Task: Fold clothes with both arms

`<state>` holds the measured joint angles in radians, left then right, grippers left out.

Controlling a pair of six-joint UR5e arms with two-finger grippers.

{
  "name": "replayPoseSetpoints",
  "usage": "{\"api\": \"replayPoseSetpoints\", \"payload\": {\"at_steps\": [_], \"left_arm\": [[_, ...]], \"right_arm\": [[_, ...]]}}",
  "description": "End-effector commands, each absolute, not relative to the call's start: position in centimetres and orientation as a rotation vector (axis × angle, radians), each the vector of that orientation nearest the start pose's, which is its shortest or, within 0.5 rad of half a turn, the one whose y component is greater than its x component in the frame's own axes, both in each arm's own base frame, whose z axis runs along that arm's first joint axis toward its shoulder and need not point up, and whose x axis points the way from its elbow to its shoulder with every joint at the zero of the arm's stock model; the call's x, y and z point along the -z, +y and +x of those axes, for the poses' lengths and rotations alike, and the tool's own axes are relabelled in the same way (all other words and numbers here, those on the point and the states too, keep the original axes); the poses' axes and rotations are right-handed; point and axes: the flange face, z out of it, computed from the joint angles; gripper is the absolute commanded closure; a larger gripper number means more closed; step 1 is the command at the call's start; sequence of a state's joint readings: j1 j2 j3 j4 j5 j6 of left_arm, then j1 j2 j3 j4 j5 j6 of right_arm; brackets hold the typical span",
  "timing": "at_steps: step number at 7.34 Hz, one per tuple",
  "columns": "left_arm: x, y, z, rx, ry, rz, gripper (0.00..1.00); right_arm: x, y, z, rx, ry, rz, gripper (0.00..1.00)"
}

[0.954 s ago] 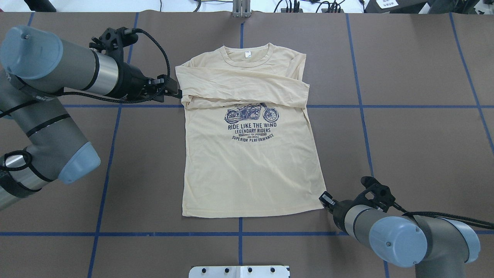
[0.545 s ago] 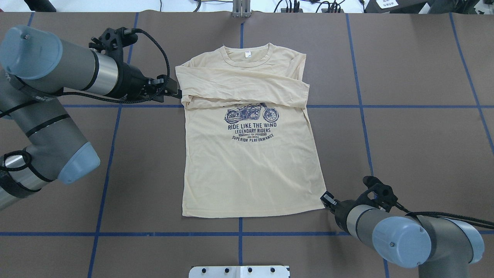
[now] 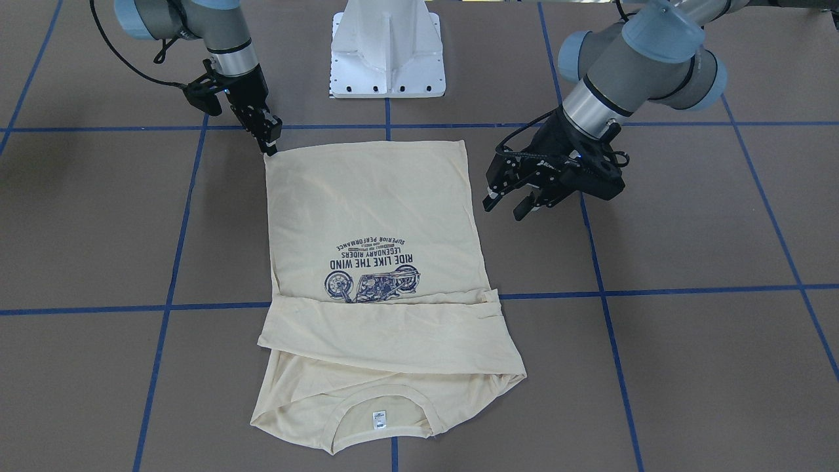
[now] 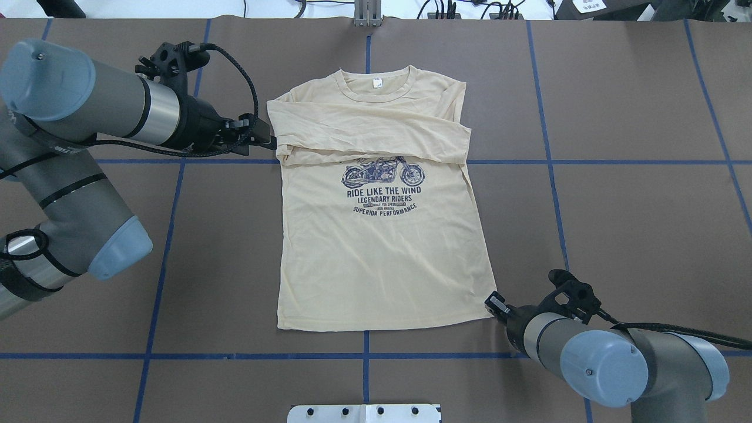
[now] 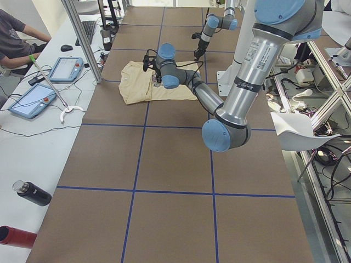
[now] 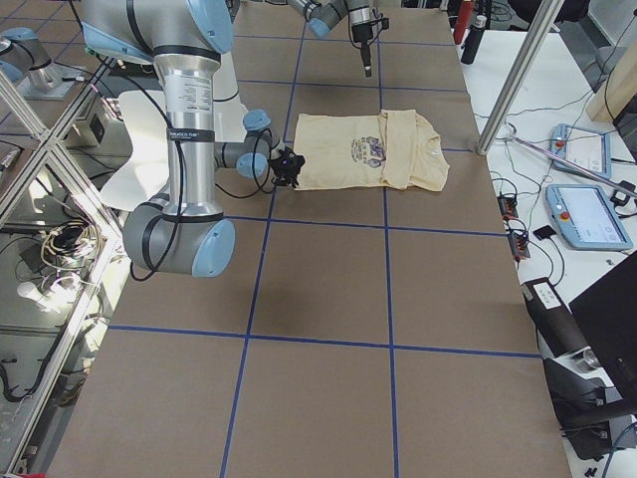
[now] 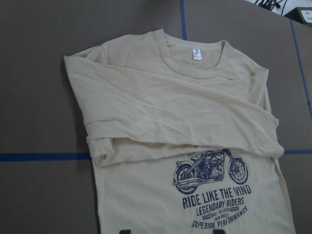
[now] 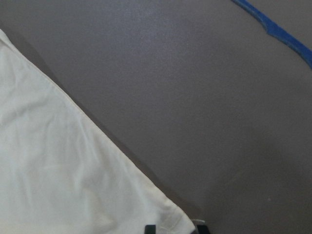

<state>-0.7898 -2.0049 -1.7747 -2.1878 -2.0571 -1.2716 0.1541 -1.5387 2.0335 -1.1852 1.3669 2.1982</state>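
The cream-yellow T-shirt (image 4: 382, 252) lies flat on the brown table, graphic up, collar at the far side and both sleeves folded across the chest (image 7: 195, 112). My left gripper (image 4: 265, 140) hovers beside the shirt's left edge at the folded sleeve. It is open with nothing between its fingers, as the front view shows (image 3: 505, 204). My right gripper (image 4: 492, 304) is down at the near right hem corner (image 3: 269, 145). In the right wrist view its fingertips (image 8: 150, 229) stand a little apart, with the hem corner (image 8: 180, 222) between them.
The white pedestal base (image 3: 387, 52) stands at the robot's side of the table. Blue tape lines (image 4: 546, 161) grid the brown cover. A seated person (image 5: 16, 38), tablets (image 5: 66, 68) and a dark bottle (image 5: 33, 193) are on the white side bench.
The right arm stayed in place at the hem corner, and its gripper opened slightly. The left arm and the shirt have not moved.
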Motion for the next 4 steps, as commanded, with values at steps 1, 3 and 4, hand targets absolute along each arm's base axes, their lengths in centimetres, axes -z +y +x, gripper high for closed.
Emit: {"api": "replayPoseSetpoints", "payload": {"at_steps": [1, 3, 4], "left_arm": [[-24.84, -49.35, 36.80, 0.116, 1.261, 0.274, 0.36], [-24.84, -49.35, 36.80, 0.116, 1.261, 0.274, 0.36], [-24.90, -49.38, 36.83, 0.117, 1.260, 0.273, 0.36]], "right_arm": [[-39.05, -22.80, -46.99, -0.816, -0.916, -0.019, 0.36], [-39.12, -22.74, -47.12, -0.815, -0.914, -0.019, 0.37], [-39.12, -22.75, -47.12, -0.815, -0.915, -0.018, 0.44]]}}
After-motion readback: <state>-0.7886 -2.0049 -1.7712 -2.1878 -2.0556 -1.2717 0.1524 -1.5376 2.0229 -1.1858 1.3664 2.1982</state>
